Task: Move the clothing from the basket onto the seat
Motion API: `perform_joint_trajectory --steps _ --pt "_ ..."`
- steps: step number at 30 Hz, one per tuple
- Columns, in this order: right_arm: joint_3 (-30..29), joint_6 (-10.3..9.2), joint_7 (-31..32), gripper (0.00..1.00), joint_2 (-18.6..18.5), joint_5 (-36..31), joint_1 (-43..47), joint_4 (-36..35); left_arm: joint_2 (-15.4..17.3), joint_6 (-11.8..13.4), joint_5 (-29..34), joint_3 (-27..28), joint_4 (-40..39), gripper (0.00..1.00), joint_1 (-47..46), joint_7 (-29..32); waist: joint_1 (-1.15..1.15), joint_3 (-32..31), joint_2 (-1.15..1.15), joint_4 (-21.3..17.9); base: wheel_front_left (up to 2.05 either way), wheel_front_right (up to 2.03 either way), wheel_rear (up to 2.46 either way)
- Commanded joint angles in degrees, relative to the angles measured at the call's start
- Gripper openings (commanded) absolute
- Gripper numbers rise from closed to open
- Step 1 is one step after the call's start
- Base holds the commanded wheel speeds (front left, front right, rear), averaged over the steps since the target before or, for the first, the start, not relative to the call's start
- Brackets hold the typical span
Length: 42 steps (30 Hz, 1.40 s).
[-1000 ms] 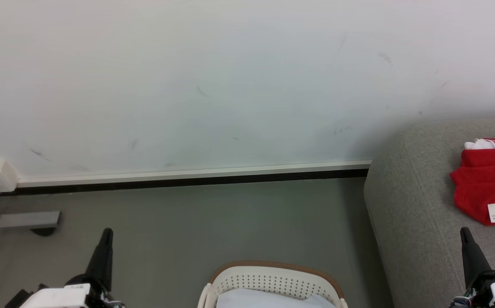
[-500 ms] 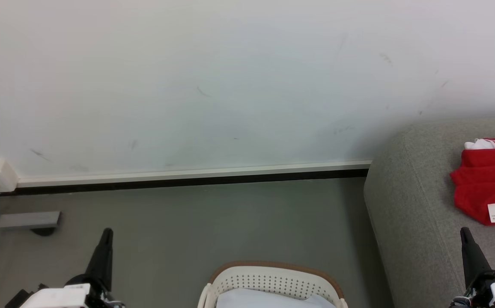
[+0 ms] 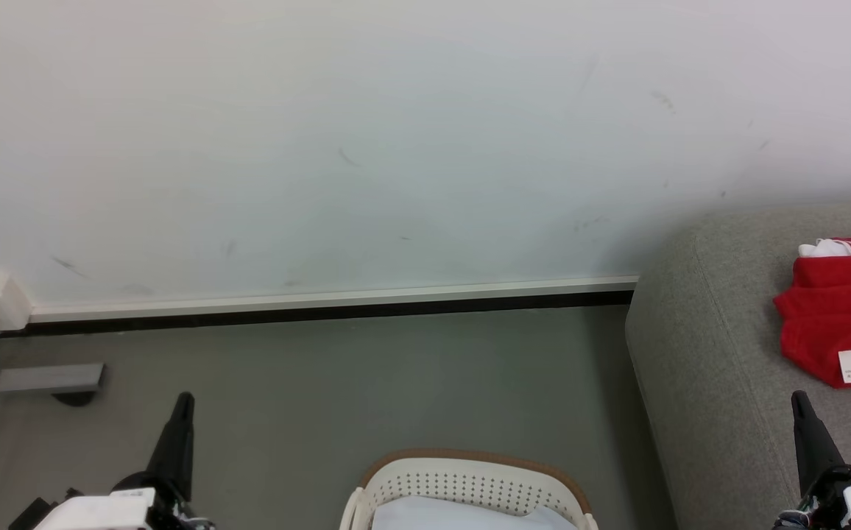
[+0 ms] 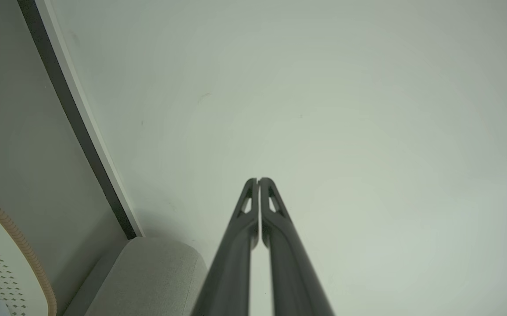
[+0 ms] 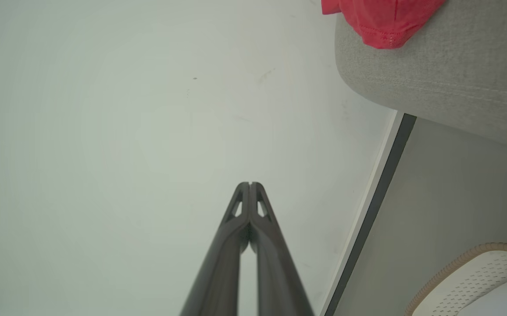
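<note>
Sofa (image 3: 720,353) holding red jerseys (image 3: 830,316), basket (image 3: 470,482) on grey floor (image 3: 366,383), white wall (image 3: 396,147), both jaws clenched, empty.

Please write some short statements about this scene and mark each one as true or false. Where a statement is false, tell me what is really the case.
1. A red jersey with a small white label lies on the large grey fabric sofa. True.
2. The left gripper holds a piece of red clothing. False: it is shut on nothing.
3. The cream-white perforated plastic basket with a brown rim stands on the sofa. False: it stands on the grey floor, beside the sofa.
4. The right gripper is shut. True.
</note>
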Motion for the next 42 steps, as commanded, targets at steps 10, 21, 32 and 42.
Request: perform_joint_trajectory --steps 10,21,32,42 --pt "-0.2 -0.12 0.2 0.00 0.0 -0.4 -0.7 0.2 0.4 -0.3 -0.8 0.1 -0.2 0.00 -0.4 0.2 0.00 0.0 0.00 0.0 0.00 0.00 0.00" --pt "-0.3 -0.12 0.2 0.00 0.0 -0.4 -0.7 0.2 0.4 -0.3 -0.8 0.1 -0.2 0.00 -0.4 0.2 0.00 0.0 0.00 0.0 0.00 0.00 0.00" --pt "-0.2 -0.12 0.2 0.00 0.0 -0.4 -0.7 0.2 0.4 -0.3 -0.8 0.1 -0.2 0.00 -0.4 0.2 0.00 0.0 0.00 0.0 0.00 0.00 0.00" --pt "-0.3 -0.12 0.2 0.00 0.0 -0.4 -0.7 0.2 0.4 -0.3 -0.8 0.1 -0.2 0.00 -0.4 0.2 0.00 0.0 0.00 0.0 0.00 0.00 0.00"
